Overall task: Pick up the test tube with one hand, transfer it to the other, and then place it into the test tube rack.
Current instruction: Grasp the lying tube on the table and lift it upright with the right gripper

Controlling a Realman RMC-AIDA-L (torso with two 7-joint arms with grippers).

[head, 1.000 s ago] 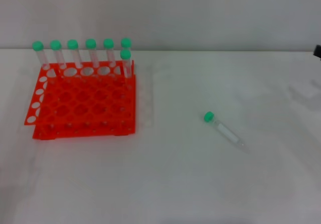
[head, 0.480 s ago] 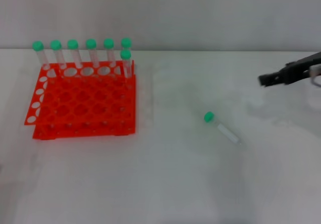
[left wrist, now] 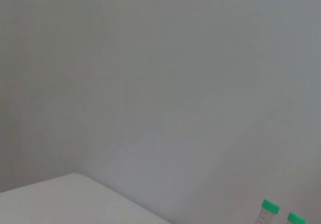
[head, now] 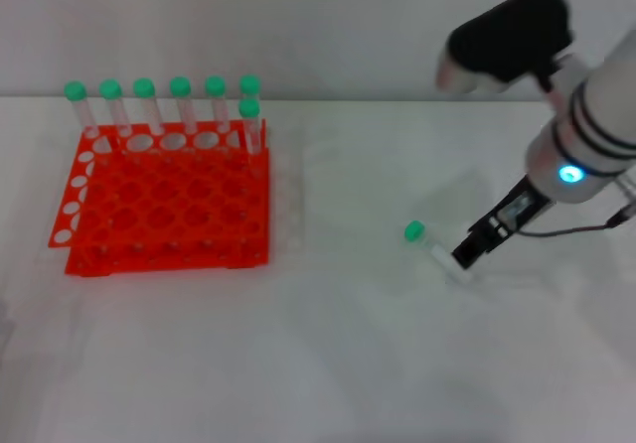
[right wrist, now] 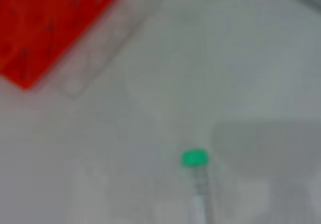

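Only the right arm (head: 596,125) shows, in the head view: a thick white-silver cylinder ringed by narrow black bands, with a small round light (head: 569,175) glowing blue-green on its rounded end. A bulky black housing (head: 509,38) with a pale rim caps the upper part, and a slim black piece (head: 494,232) with a lighter panel juts from the lower end. A thin dark cable (head: 576,228) loops beside it.

Test tube (head: 437,251) is looking like clear smooth plastic with a matt green cap; test tube rack (head: 164,200) is showing as bright orange-red plastic, smooth, slightly glossy. Table (head: 328,364) is reading as matt white, smooth and flat. Right gripper (head: 467,257) is appearing matt black on a smooth white-silver arm (head: 596,125).
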